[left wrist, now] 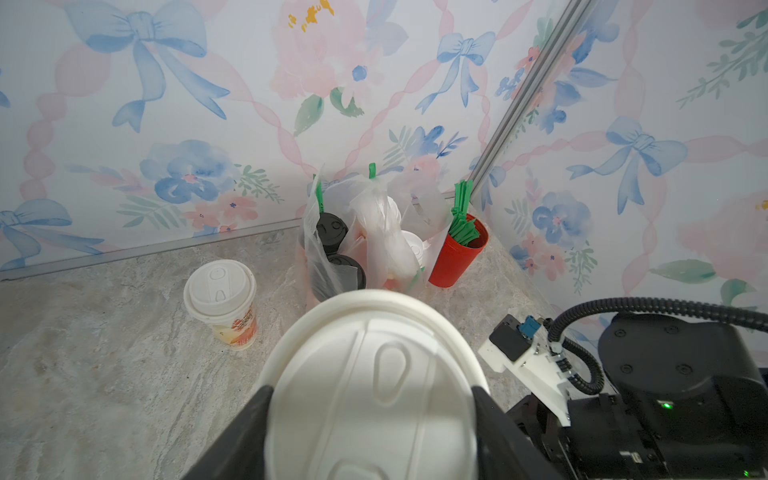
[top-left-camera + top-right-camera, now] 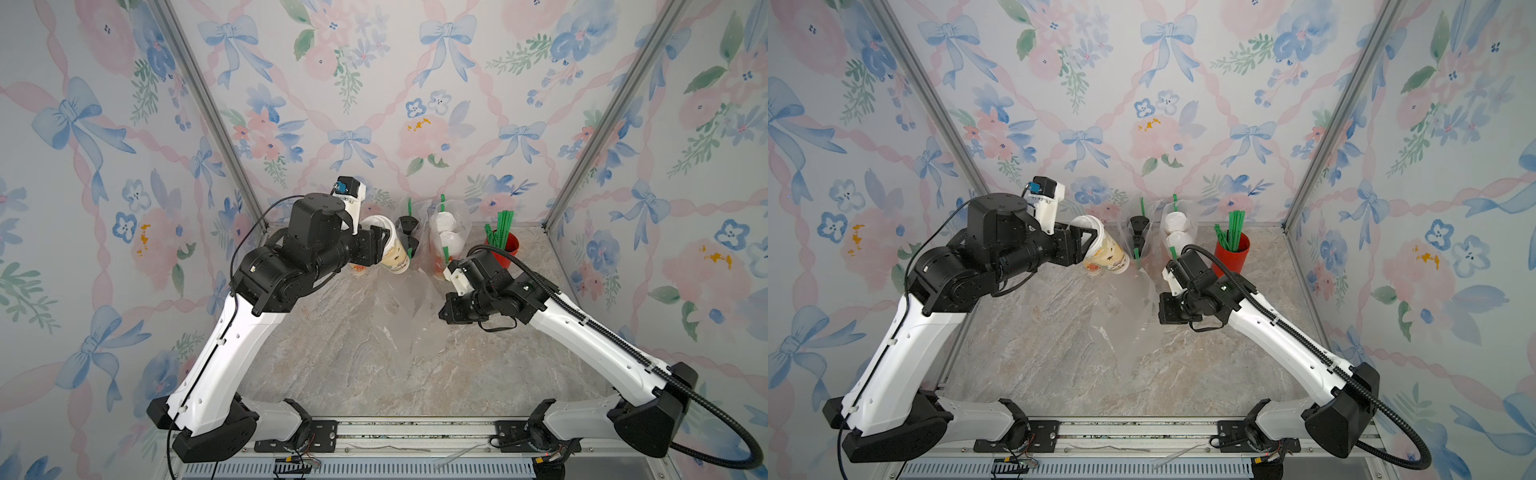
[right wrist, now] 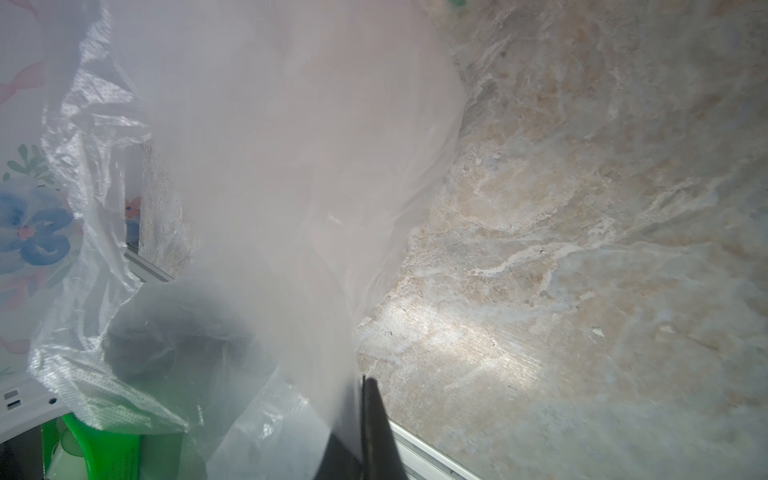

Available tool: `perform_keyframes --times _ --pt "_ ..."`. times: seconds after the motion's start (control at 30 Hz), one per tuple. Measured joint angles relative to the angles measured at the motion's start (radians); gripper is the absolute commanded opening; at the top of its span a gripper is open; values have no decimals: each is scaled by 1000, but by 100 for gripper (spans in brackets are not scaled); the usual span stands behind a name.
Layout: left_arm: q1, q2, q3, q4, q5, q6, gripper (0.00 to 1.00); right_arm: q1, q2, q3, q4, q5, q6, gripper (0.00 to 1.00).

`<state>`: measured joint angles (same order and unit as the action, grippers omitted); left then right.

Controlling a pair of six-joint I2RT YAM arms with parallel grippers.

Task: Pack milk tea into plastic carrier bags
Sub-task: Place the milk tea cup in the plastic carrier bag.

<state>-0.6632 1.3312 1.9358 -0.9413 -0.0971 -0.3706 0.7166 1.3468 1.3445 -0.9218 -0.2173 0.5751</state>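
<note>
- Gripping a cream-printed cup (image 2: 395, 254) just below its white lid, the left gripper (image 2: 379, 246) stands wide around it. The cup is held tilted, lid toward the arm, just in front of the back bags.
- Pinched fully shut, the right gripper (image 3: 362, 415) has the thin film of an empty carrier bag (image 2: 399, 320), which sags onto the marble table (image 2: 332, 374) between the arms.
- A second cup (image 1: 220, 303), white-lidded, stands upright near the back wall (image 1: 249, 104). In both top views the held cup and left gripper cover most of it.
- At the back stand a bag of black-lidded cups (image 2: 409, 237) and, touching it, a bag of white-lidded cups (image 2: 448, 232). A red cup of green straws (image 2: 505, 249) stands just beside them.
- The film veils much of the right wrist view, so the empty bag's mouth and handles cannot be made out.
- The lid fills the near part of the left wrist view, hiding the held cup's body.
</note>
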Motion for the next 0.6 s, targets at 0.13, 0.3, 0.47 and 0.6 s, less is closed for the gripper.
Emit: perform_keyframes --times 0.13,0.3,0.47,0.6 --pt "-27 10 0 -1 13 -5 43 3 0 0 0 0 0 0" --pt "-45 40 -35 1 8 -19 42 7 0 0 0 0 0 0" --pt "-51 82 -106 0 -19 -37 40 7 0 0 0 0 0 0" --pt "-53 101 -139 -1 -26 -54 40 7 0 0 0 0 0 0"
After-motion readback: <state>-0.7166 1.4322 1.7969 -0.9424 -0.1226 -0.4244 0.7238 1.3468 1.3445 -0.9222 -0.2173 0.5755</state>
